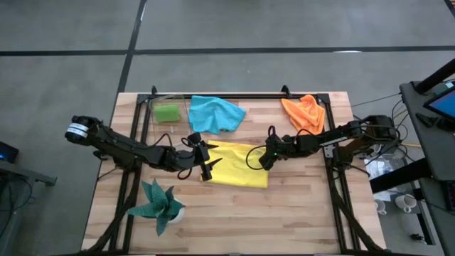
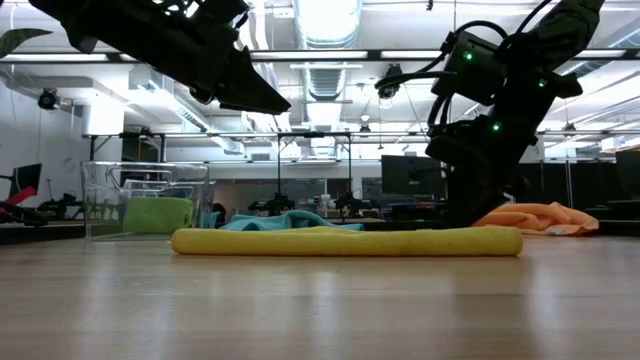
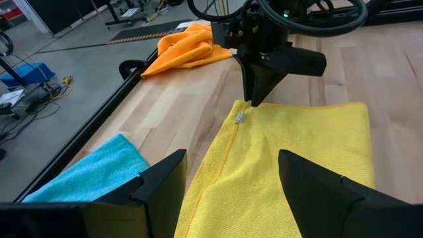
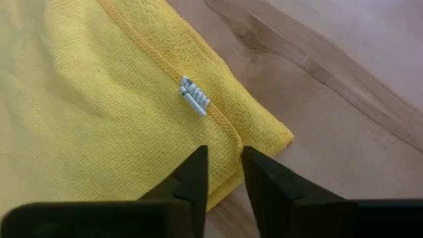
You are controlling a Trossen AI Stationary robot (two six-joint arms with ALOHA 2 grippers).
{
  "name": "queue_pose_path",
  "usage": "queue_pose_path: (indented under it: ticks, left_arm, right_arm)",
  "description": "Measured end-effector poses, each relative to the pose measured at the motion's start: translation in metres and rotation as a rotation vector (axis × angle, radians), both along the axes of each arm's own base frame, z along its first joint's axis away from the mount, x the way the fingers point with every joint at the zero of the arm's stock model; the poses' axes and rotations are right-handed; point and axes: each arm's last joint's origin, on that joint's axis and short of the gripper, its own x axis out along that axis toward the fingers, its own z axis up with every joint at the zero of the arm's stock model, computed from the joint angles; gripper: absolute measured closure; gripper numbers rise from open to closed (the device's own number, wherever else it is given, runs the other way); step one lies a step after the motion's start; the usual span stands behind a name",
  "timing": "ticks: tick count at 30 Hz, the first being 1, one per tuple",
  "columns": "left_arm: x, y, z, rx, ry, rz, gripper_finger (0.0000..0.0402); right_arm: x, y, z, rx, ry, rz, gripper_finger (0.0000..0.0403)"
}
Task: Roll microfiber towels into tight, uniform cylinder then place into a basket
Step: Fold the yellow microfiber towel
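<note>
With the yellow towel (image 1: 238, 165) lying flat mid-counter, the right gripper (image 4: 223, 173), jaws narrowed over its corner edge, should pinch the hem squarely while the left gripper (image 3: 228, 182), jaws wide, hovers above the opposite side

A robotics lab or test hall, open and industrial. Overhead: exposed ducts (image 2: 330, 75), pipes and long strip lights (image 2: 325, 15) on a bare ceiling. Far behind the right tool (image 2: 470, 215): rows of desks with dark monitors (image 2: 405, 175). Bare grey concrete floor (image 1: 227, 28), marked with dark lines, all round the wooden counter (image 1: 298, 213). Loose cables (image 1: 380, 160) and white mugs (image 1: 398, 205) out beyond the right arm's base.
</note>
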Motion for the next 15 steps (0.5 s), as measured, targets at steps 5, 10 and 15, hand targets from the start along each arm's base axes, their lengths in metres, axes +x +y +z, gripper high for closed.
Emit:
queue_pose_path:
  ticks: [5,10,15]
  left_arm:
    - [0.0,0.0,0.0,0.0,0.0,0.0,0.0179]
    - [0.0,0.0,0.0,0.001,0.0,0.0,0.0179]
    - [0.0,0.0,0.0,0.0,0.001,0.0,0.0179]
  right_arm:
    - [0.0,-0.0001,0.0,-0.003,0.002,0.007,0.0379]
    - [0.0,-0.0001,0.0,-0.01,0.006,0.02,0.0393]
    - [0.0,-0.0001,0.0,-0.011,0.007,0.022,0.0393]
